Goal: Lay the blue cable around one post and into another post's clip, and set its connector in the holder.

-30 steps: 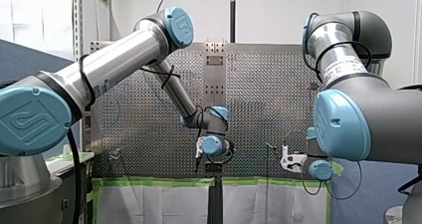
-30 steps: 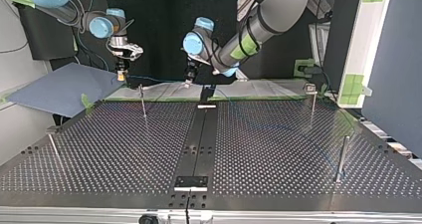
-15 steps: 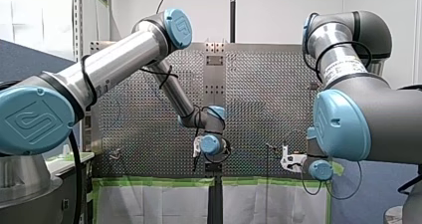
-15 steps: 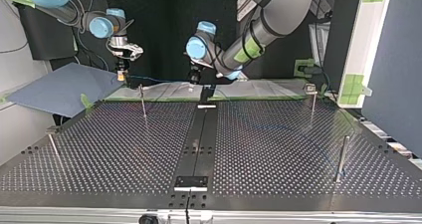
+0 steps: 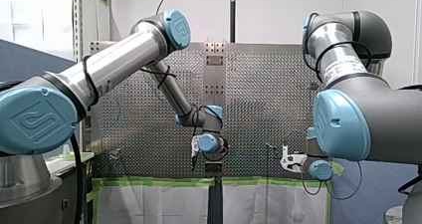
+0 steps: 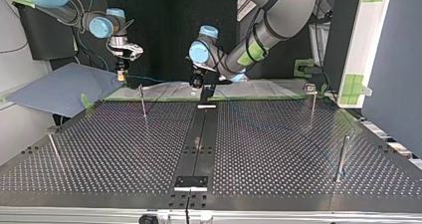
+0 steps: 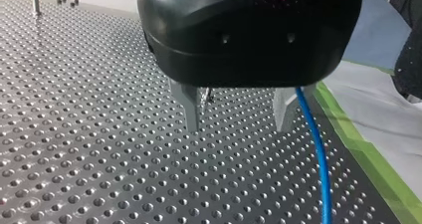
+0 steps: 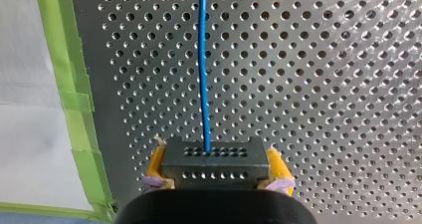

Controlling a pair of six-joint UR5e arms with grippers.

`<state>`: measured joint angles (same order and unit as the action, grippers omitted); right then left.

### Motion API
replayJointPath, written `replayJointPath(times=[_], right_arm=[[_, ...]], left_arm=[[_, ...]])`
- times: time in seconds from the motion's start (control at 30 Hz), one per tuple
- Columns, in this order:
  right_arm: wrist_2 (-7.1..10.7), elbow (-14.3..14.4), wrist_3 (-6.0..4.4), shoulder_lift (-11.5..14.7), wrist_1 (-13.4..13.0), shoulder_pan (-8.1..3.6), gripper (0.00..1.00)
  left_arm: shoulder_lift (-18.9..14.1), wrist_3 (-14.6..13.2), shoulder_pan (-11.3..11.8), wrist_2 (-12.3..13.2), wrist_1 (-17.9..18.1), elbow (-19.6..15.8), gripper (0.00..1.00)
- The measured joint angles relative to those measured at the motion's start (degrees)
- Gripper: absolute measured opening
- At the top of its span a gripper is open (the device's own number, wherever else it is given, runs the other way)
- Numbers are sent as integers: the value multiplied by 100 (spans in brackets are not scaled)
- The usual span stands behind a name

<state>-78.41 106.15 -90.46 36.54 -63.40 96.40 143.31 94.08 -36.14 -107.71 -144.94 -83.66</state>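
Jaws on my right gripper (image 8: 215, 178) are clamped on the black connector (image 8: 214, 157) — its yellow pads (image 8: 156, 162) press against the block's two sides. From the connector's front face the blue cable (image 8: 202, 59) runs straight ahead over the perforated table (image 8: 323, 84), not far from the green tape (image 8: 74, 99) along the table's edge.

My left gripper (image 7: 238, 127) has its jaws apart with nothing between them. Its metal fingers (image 7: 191, 107) point down at the table, and the cable passes along the outer side of one finger and on across the holes beside the taped edge — ungripped.

Seen in the top view, my right gripper is at the left, just past the table's far edge. My left gripper is near the middle of that edge, above the far end of the dark centre strip (image 6: 199, 139). Thin posts (image 6: 143, 102) stand on the table, one just in front of my right gripper and the others well apart toward the sides. How the cable lies relative to them cannot be told from that view.
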Motion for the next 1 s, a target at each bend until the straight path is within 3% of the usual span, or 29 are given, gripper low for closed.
replayJointPath(times=[0.5, 1.0], right_arm=[[-5, -2, -30, 0, -51, -74, 0], [-11, -1, -44, 0, -76, -132, 0]], left_arm=[[-2, 20, -42, 96, -83, 1, 69], [-2, -63, -164, 366, -89, 1, 69]])
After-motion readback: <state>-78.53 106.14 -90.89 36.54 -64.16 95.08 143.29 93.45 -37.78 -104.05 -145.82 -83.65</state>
